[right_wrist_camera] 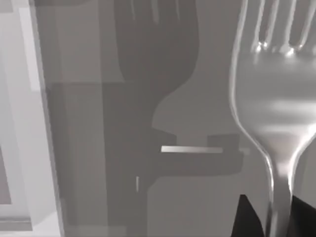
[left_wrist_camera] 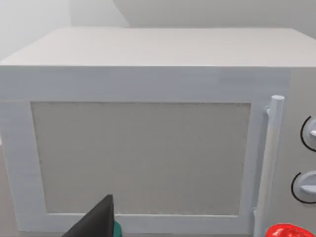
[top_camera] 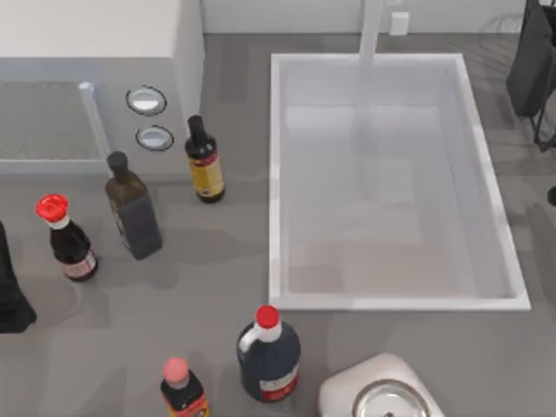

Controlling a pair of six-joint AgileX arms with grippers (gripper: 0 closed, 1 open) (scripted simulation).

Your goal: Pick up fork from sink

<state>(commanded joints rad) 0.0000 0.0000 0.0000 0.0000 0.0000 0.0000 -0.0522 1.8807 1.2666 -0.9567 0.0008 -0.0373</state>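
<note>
From above, the large rectangular pale grey-white sink (top_camera: 281,174) with raised rim is seen toward the table's right; by the left wrist a white microwave (left_wrist_camera: 148,89) is faced, grip undeterminable; by the right wrist the slim silvery metal fork (right_wrist_camera: 276,113) is shown clamped between dark fingers (right_wrist_camera: 247,219) above the counter beside the basin, so the pickup is judged essentially done.

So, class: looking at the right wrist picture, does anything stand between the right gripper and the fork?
Nothing visible does. In the right wrist view the fork rises close to the camera, its handle running down between the right gripper's dark fingers, so it appears already held, above the counter beside the sink. The left gripper is parked facing the microwave.
</note>
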